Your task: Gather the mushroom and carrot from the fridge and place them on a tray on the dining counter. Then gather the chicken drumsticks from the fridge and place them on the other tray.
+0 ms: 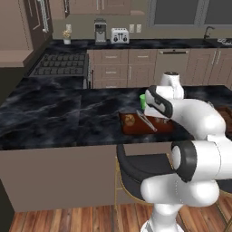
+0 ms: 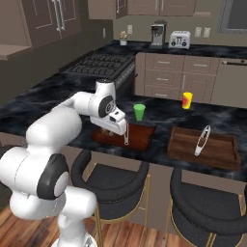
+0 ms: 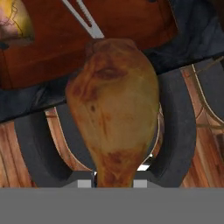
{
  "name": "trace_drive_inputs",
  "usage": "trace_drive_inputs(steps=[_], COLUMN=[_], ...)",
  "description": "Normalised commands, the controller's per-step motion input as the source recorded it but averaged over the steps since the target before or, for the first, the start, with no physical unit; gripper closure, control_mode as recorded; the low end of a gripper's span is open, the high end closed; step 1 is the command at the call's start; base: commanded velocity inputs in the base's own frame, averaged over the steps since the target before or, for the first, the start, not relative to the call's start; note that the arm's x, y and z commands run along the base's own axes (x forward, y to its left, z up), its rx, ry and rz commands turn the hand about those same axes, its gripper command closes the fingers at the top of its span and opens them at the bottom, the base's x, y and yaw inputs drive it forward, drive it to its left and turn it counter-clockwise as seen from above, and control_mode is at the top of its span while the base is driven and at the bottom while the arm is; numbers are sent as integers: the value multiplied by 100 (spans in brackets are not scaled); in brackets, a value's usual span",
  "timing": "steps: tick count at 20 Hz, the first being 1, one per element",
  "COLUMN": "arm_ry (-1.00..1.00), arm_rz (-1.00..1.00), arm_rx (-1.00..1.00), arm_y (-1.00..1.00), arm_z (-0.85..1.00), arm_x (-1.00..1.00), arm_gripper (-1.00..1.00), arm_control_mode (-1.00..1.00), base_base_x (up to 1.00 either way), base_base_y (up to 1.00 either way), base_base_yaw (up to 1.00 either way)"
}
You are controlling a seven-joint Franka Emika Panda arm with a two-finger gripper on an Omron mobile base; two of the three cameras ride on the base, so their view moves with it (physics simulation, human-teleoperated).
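Note:
My gripper (image 3: 113, 183) is shut on a golden-brown chicken drumstick (image 3: 113, 109), gripped at its narrow end. It hangs by the near edge of the dining counter (image 2: 58, 103), in front of the left wooden tray (image 2: 140, 137). That tray (image 1: 156, 126) holds another drumstick (image 1: 130, 119) and grey tongs (image 1: 146, 120). From the right base camera the gripper (image 2: 116, 131) sits high in front of the tray. The second tray (image 2: 217, 155) holds a pair of tongs (image 2: 201, 141). Mushroom, carrot and fridge are out of view.
A green cup (image 2: 139, 112) stands just behind the left tray, and a yellow cup (image 2: 187, 100) further back. Black round stools (image 2: 118, 181) sit under the counter edge below the gripper. The stove (image 1: 61, 64) and back counter lie beyond.

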Motion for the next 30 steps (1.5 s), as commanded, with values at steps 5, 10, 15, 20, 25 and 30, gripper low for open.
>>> trace_drive_inputs(steps=[5,10,15,20,25,30], arm_ry=[8,8,9,7,6,4], arm_rz=[0,1,1,0,0,0], arm_rx=[2,2,2,2,1,2], arm_y=[0,0,0,-4,-3,0], arm_z=[-42,-45,-47,-44,-41,-45], arm_x=[81,76,77,75,66,47], arm_gripper=[100,100,100,100,100,100], arm_control_mode=[-100,-100,-100,-100,-100,-100], base_base_x=[0,0,0,0,0,0], base_base_y=[0,0,0,0,0,0], base_base_yaw=[0,0,0,0,0,0])
